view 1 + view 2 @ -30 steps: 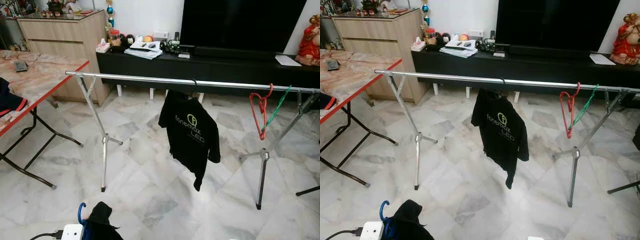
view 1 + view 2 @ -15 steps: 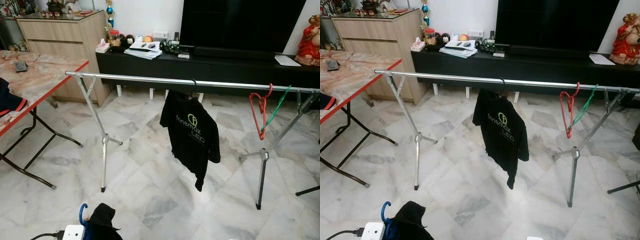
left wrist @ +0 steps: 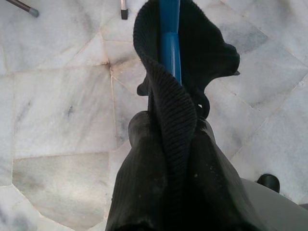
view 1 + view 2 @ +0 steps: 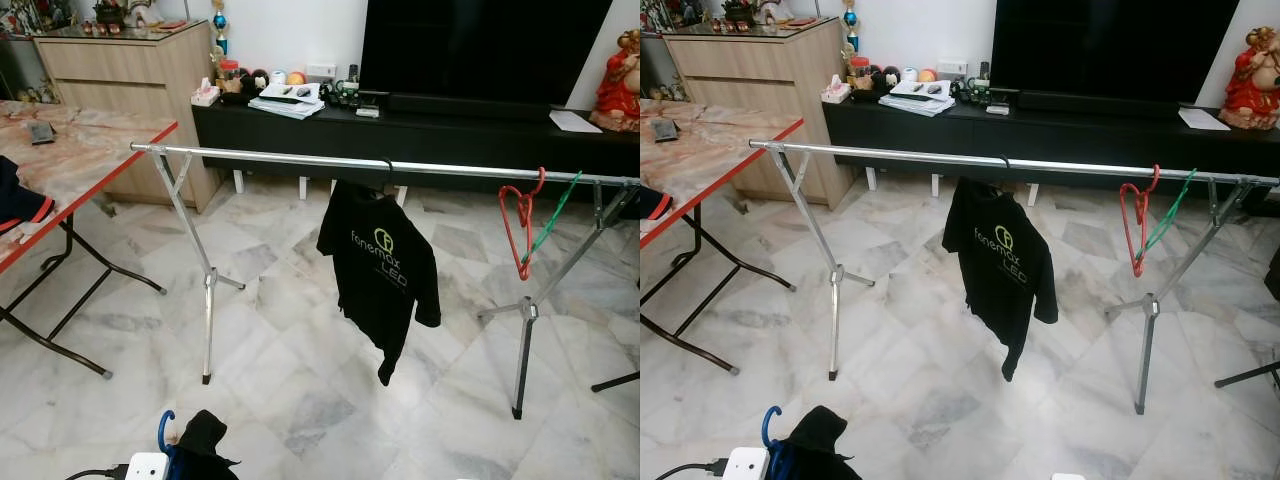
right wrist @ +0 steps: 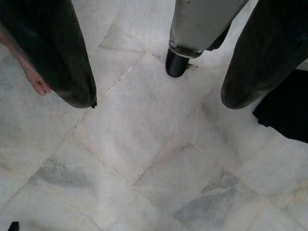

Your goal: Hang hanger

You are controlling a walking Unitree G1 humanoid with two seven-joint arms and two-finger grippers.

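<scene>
A silver clothes rail (image 4: pixel 300 158) spans the room on two tripod legs. From its middle hangs a black T-shirt (image 4: pixel 380 270) on a hanger. An empty red hanger (image 4: pixel 520 220) and a green hanger (image 4: pixel 553 215) hang near its right end. At the bottom left, a blue hanger (image 4: pixel 163 430) carrying a black garment (image 4: pixel 205 440) is held low above the floor. In the left wrist view my left gripper (image 3: pixel 173 122) is shut on the garment's ribbed collar (image 3: pixel 168 96) and the blue hanger (image 3: pixel 169 38). My right gripper (image 5: pixel 156 103) hangs open over the marble floor.
A red-edged folding table (image 4: pixel 70 160) stands at the left. Behind the rail sit a black TV bench (image 4: pixel 420 125) and a wooden cabinet (image 4: pixel 130 60). A white box (image 4: pixel 145 466) with a black cable lies by the garment. A bare foot (image 5: pixel 33 77) shows beside my right gripper.
The hung black T-shirt has swung a little, its lower hem drifting left. The blue hanger and garment have stayed low at the bottom left.
</scene>
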